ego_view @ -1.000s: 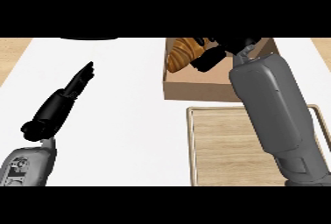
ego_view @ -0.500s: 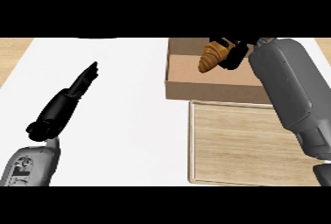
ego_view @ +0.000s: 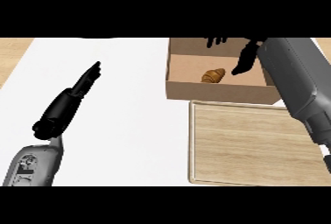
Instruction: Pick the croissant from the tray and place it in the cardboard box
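The croissant [ego_view: 213, 75] lies inside the box [ego_view: 216, 92], touched by no hand, its long axis about 2 to 8 o'clock. The right hand [ego_view: 244, 59] hangs open at its 2 o'clock, holding nothing, much nearer than the open left hand [ego_view: 77, 89].

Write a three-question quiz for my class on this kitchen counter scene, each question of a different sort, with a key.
1. Fill in: the croissant lies inside the ____.
2. True or false: the right hand is curled round the croissant.
3. The left hand is: A) gripping the box; B) open at the view's left, holding nothing; C) touching the croissant.

Key: 1 cardboard box; 2 false, its fingers are open above the box; 3 B.
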`<control>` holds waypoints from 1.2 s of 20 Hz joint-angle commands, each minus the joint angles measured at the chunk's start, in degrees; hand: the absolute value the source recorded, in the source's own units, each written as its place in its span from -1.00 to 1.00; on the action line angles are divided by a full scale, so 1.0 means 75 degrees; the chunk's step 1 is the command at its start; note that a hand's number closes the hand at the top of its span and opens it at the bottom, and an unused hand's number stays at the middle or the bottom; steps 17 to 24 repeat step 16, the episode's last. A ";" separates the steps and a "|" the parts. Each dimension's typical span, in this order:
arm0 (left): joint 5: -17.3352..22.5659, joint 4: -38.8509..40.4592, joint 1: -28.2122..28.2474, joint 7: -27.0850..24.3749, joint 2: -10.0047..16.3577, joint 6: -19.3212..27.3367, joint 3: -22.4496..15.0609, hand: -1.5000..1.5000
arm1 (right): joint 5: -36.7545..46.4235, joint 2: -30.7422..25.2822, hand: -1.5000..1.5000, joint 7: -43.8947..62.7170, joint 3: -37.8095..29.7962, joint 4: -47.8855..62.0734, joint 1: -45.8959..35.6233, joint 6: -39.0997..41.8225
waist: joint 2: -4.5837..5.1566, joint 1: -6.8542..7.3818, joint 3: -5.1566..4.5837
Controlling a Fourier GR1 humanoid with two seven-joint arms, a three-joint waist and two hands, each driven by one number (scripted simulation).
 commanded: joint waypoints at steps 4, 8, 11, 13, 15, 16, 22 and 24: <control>-0.0041 -0.0018 -0.0007 0.0041 -0.0137 0.0100 -0.0058 0.00 | -0.2386 0.0348 -1.00 -0.0800 -0.2427 0.0500 -0.0125 0.0144 | -0.0009 -0.0066 0.0026; 0.0191 -0.0133 0.0092 0.0016 0.0088 -0.0179 0.0103 0.00 | -0.3787 0.0258 -1.00 0.0199 -0.3983 0.1343 -0.0359 0.0599 | -0.0026 -0.0003 0.0009; 0.0023 0.0074 -0.0132 0.0042 0.0150 -0.0132 0.0084 0.00 | -0.4258 -0.0084 -1.00 0.0828 -0.4596 0.1866 -0.0562 0.0417 | 0.0058 0.0029 0.0004; 0.0012 -0.0162 -0.0014 0.0127 -0.0061 -0.0116 -0.0139 0.00 | -0.4415 -0.0279 -1.00 0.1208 -0.4825 0.2121 -0.0782 0.0176 | 0.0088 0.0196 0.0006; -0.0110 0.0049 -0.0187 -0.0123 -0.0105 -0.0014 -0.0164 0.00 | -0.4544 -0.0518 -1.00 0.0960 -0.4977 0.2164 -0.0564 0.0139 | 0.0135 0.0164 0.0007; 0.0044 0.0062 -0.0319 -0.0060 -0.0038 -0.0070 0.0005 0.00 | -0.4556 -0.0554 -1.00 0.1066 -0.5017 0.2185 -0.0624 -0.0095 | 0.0132 0.0192 0.0006; 0.0044 0.0062 -0.0319 -0.0060 -0.0038 -0.0070 0.0005 0.00 | -0.4556 -0.0554 -1.00 0.1066 -0.5017 0.2185 -0.0624 -0.0095 | 0.0132 0.0192 0.0006; 0.0044 0.0062 -0.0319 -0.0060 -0.0038 -0.0070 0.0005 0.00 | -0.4556 -0.0554 -1.00 0.1066 -0.5017 0.2185 -0.0624 -0.0095 | 0.0132 0.0192 0.0006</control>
